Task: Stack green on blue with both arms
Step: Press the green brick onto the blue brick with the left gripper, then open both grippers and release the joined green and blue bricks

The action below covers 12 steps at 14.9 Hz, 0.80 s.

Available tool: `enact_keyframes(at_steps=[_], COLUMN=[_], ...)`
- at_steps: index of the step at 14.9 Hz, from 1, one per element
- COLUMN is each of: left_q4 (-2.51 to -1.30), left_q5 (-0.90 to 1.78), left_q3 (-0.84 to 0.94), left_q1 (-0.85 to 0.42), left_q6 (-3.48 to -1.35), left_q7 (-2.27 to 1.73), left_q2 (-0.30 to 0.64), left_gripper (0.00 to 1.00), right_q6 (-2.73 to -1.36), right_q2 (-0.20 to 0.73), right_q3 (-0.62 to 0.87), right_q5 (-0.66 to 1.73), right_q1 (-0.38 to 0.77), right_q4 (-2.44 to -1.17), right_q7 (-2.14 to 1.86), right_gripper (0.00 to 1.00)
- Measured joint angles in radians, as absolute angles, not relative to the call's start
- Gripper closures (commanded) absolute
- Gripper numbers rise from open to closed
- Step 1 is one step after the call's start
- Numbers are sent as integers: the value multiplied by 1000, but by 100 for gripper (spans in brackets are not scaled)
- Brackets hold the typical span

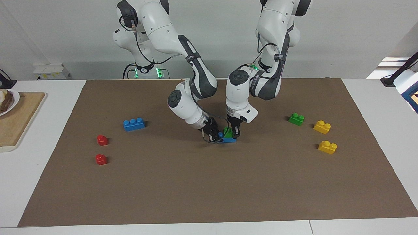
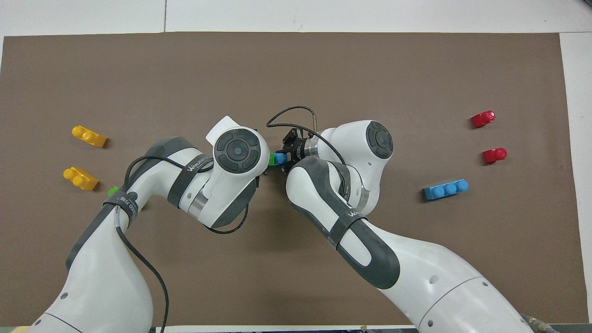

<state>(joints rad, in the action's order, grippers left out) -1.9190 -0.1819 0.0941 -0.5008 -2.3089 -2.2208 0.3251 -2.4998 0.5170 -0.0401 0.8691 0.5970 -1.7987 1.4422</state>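
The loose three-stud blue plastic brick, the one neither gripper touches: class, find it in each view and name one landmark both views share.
Facing view: the loose blue brick lies on the brown mat, toward the right arm's end, above the two small red single-stud bricks.
Overhead view: it sits at the picture's right, below those bricks.
Shared landmark: the red pair.

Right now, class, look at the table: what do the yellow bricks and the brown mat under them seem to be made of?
The yellow bricks look like moulded plastic: uniform bright colour, rounded studs, a slight sheen. The brown mat looks like matte paper or thin card, though felt is possible: flat, dull, no shine, lying flush with straight cut edges on the white table.
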Motion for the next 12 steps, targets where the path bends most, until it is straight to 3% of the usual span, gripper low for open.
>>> enact_keyframes(at_steps=[1,3,8,12], left_q4=[-1919,-1917,-1915,-1916], left_q5=[-185,-190,-196,-196], left_q3=[89,81,77,75], left_q1=[-501,-499,-451,-354], left_q6=[-2309,-2310,-2271,-2240], left_q7=[-2221,-2217,-2081,-1888], left_q2=[327,325,261,203], left_gripper=[0,0,0,0], right_q6=[-2500,-2505,-2535,-2501], right_q2=[517,519,531,490], right_q3=[-40,-40,-49,-57], right_q5=[869,869,869,869], right_q1=[597,597,592,512], right_q4=[-1799,-1802,-1802,-1769], right_q7=[1442,1442,1431,1420], right_gripper=[43,0,0,0])
